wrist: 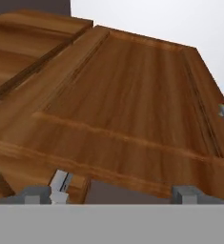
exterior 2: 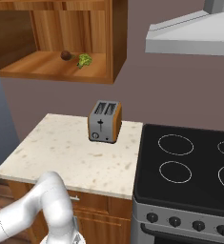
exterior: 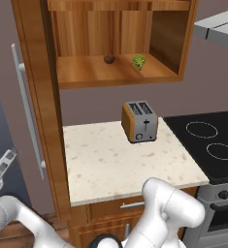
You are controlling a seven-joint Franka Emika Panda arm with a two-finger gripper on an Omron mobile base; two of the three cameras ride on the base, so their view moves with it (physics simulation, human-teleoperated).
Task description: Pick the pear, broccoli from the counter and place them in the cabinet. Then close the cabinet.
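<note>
Pear (exterior: 108, 59) and broccoli (exterior: 138, 61) sit on cabinet (exterior: 110, 72) shelf, near each other, apart. Cabinet door (exterior: 40, 97) stands open, silver bar handle (exterior: 28, 116) on outer face. Below, beige speckled counter (exterior: 125, 162) carries orange toaster (exterior: 139, 121); black stovetop (exterior: 212, 145) beside it, hood (exterior 2: 189, 35) above. My pincer (wrist: 118, 193) faces door panel, fingertips wide apart, released, holding nothing. No readable writing.

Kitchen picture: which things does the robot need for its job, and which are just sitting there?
Needed for the job:
pear, on the cabinet shelf
broccoli, beside it on the shelf
cabinet and its open door
counter
gripper, left of the door

Just sitting there:
toaster
stovetop
range hood
</note>
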